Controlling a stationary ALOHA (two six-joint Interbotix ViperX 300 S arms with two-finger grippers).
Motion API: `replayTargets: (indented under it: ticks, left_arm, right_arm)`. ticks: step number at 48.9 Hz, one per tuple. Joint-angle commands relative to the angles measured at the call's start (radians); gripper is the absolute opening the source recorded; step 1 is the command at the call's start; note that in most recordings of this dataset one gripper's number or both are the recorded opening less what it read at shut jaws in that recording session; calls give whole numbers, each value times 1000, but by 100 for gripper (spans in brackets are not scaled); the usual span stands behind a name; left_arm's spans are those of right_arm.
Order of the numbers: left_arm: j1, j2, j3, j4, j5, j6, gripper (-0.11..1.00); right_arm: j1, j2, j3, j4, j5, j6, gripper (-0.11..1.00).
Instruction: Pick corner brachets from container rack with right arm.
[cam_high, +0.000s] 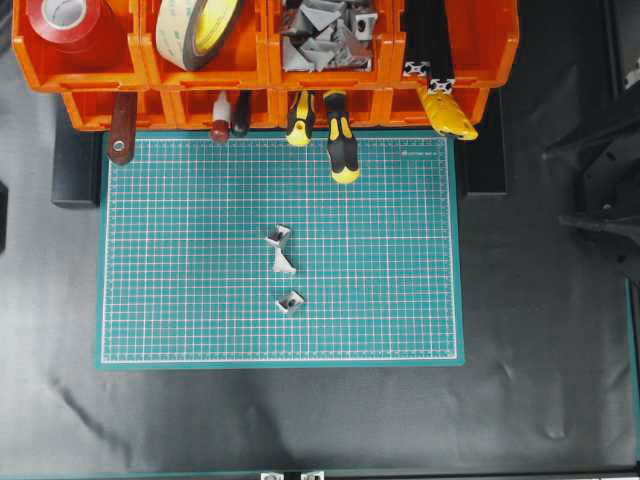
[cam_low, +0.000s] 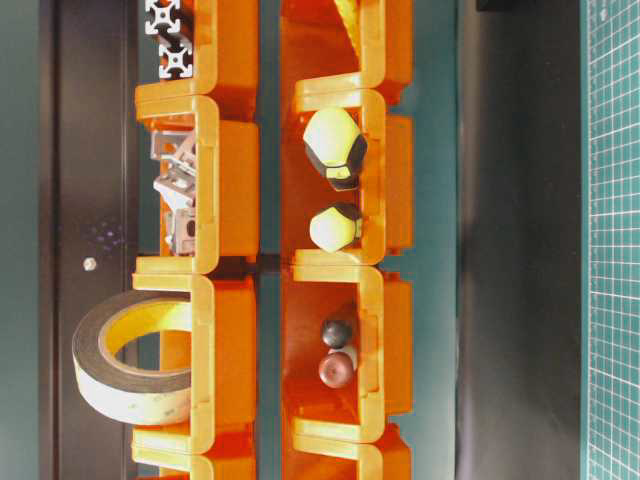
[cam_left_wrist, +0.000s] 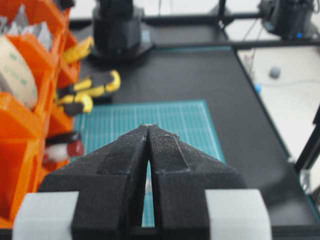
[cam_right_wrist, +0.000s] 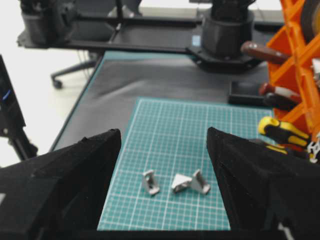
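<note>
Now, brackets: three corner brachets lie loose mid-mat on the green cutting mat; more fill a bin of the container rack.
Right gripper: jaws apart, empty.
Left gripper: jaws pressed together, empty.

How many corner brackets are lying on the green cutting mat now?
3, near the mat's middle: one farthest up in the overhead view, one just below it, one lowest. More remain piled in the orange bin.
</note>
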Motion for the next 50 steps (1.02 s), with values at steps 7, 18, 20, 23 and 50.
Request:
replayTargets:
  ticks: [7, 18, 20, 23, 50]
  left_arm:
    - [-9, 6, -11, 2, -37, 2, 1]
    - [-8, 11, -6, 2, -37, -8, 1]
    - [-8, 11, -6, 2, -37, -8, 1]
    - [-9, 11, -6, 2, -37, -9, 1]
    - [-9, 20, 14, 2, -48, -15, 1]
  right_arm:
    - [-23, -35, -8, -2, 2, 0, 68]
    - [-44, -61, 3, -2, 2, 2, 68]
    - [-51, -67, 8, -2, 2, 2, 68]
    - [-58, -77, 12, -2, 3, 0, 68]
    - [-100, -103, 43, -2, 5, 0, 68]
